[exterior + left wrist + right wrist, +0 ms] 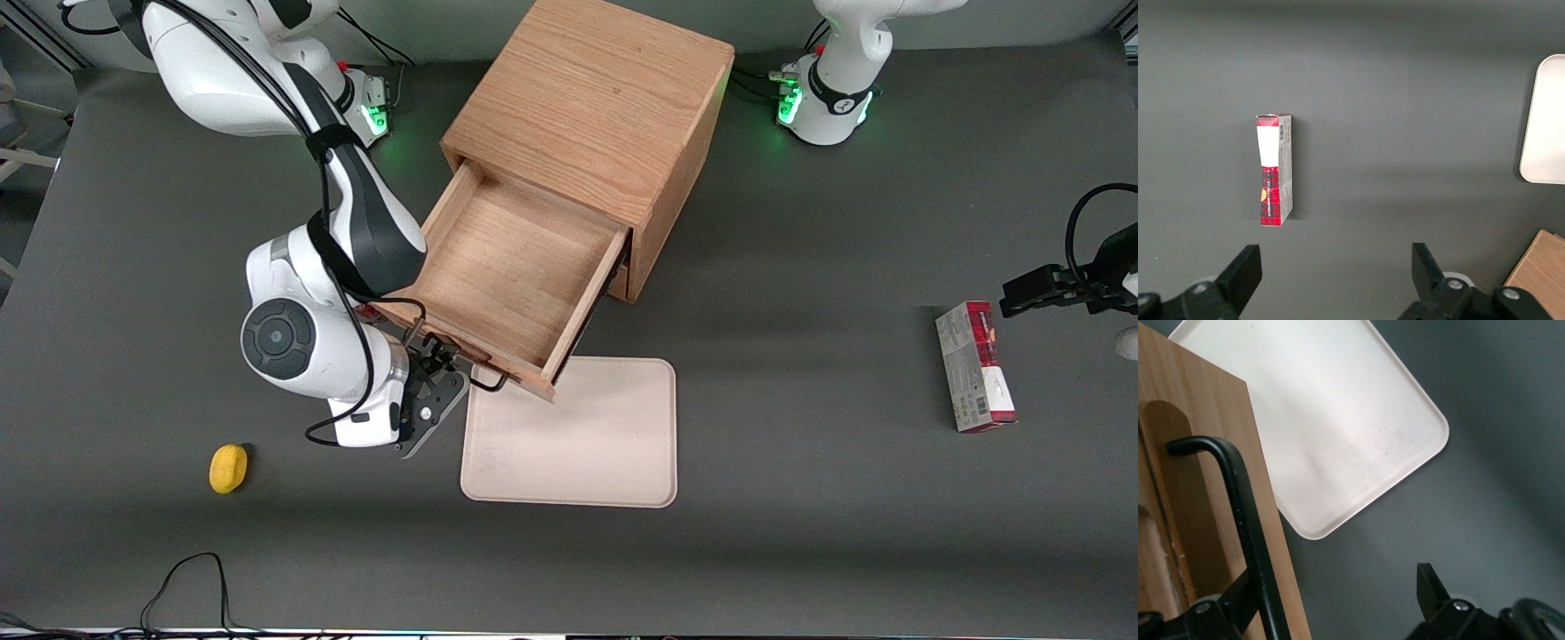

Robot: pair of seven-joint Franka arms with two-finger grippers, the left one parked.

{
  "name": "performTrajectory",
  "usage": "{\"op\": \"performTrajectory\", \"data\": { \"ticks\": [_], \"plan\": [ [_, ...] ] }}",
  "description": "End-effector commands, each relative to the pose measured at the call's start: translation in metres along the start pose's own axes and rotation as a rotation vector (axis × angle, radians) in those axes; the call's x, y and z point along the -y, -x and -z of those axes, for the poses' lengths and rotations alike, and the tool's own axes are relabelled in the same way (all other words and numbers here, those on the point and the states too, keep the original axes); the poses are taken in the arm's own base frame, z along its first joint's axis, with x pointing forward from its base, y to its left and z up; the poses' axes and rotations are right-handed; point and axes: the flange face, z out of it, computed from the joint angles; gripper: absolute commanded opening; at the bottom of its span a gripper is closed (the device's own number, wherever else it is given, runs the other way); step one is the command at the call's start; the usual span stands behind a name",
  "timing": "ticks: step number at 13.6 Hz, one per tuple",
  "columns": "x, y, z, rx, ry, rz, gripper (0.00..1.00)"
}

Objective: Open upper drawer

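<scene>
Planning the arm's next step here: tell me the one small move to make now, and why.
Probably keep pulling the black handle toward the front camera, to open the drawer a little further. The upper drawer already stands pulled well out of the cabinet, its front edge over the beige tray, and the open fingers straddle the handle without clamping it.

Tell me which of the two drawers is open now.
The upper drawer: pulled out over the tray, inside bare. The hand is open at its handle.
</scene>
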Motion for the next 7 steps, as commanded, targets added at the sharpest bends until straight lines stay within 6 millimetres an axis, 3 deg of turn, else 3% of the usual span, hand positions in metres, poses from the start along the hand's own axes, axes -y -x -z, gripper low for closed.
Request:
{"op": "performTrajectory", "data": {
  "ticks": [1,5,7],
  "plan": [
    [-0.021,-0.002,0.004,-0.036,0.033,-0.006,1.00],
    [-0.018,-0.002,0.010,-0.039,0.030,-0.012,1.00],
    [-0.012,-0.002,0.027,-0.053,0.030,-0.006,1.00]
  ]
}}
